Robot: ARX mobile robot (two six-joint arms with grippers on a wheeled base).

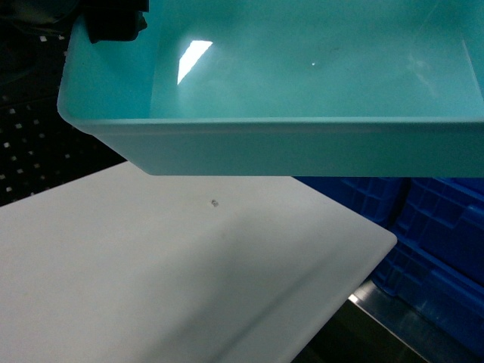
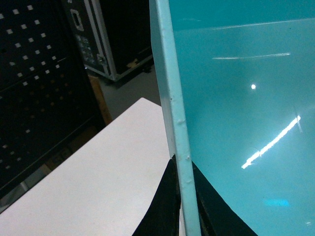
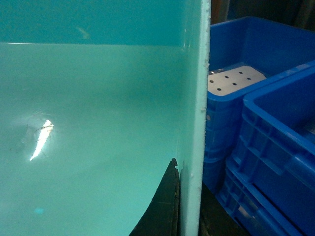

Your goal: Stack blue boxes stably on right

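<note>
Head view: a smooth-walled, light turquoise rectangular plastic tub [image 1: 302, 144] with a rolled rim fills the upper part of the frame, held in the air above a white flat table top [image 1: 151, 287], its near wall facing the camera and its bare inner floor catching bright reflections. At its upper left corner a black part of the left gripper [image 1: 113, 23] sits on the rim. Below and to the right of the tub, past the table's rounded corner, stand ribbed dark-blue plastic crates [image 1: 439, 242], beside a strip of grey metal edge [image 1: 393, 318]. Left wrist-mounted view: the left gripper [image 2: 184, 206] pinches the tub's left wall [image 2: 174, 108], one black finger on each face of it; the table top [image 2: 98, 182], a black perforated panel [image 2: 34, 88] and a black metal-edged flight case [image 2: 103, 39] lie beyond. Right wrist-mounted view: the right gripper [image 3: 189, 206] likewise clamps the tub's right wall [image 3: 194, 98], a black finger [image 3: 165, 206] on the inner face and another on the outer. Just beside that wall the dark-blue crates [image 3: 266, 147] stand close together, well below the tub's rim; the farther one holds a white perforated plate [image 3: 234, 78].
</note>
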